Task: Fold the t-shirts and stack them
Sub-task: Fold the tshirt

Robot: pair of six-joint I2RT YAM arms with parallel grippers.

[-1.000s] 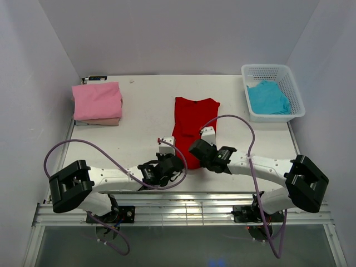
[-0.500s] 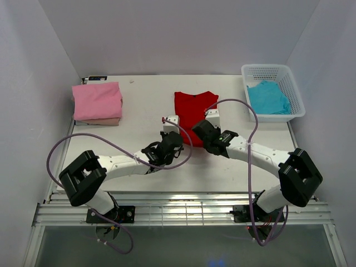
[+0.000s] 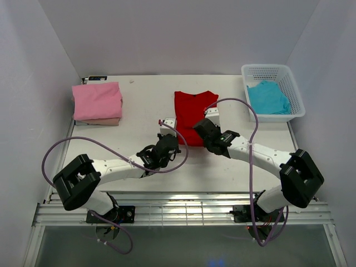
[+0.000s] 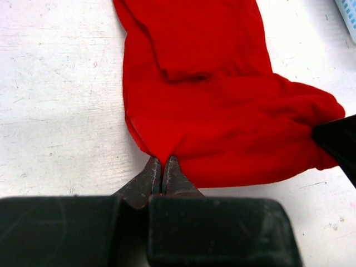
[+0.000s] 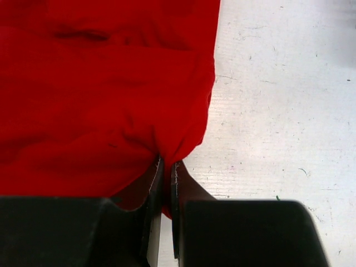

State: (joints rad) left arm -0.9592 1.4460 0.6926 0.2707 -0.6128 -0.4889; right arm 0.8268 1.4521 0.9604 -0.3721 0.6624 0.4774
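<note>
While the left gripper (image 4: 162, 167) and the right gripper (image 5: 167, 168) each clamp a near corner of the red t-shirt (image 3: 192, 110), lying central on the table (image 3: 139, 105), the bottom-to-top fold seems under way; next both must carry the hem evenly toward the collar and lay it flat

Plain bright red t-shirt (image 3: 192, 114) on a scuffed, speckled white table (image 3: 144, 94). Left of the red t-shirt, a pink t-shirt (image 3: 97, 100) tops a beige t-shirt (image 3: 103, 121); to its right, a turquoise t-shirt (image 3: 268, 98) in a white lattice basket (image 3: 272, 71).
</note>
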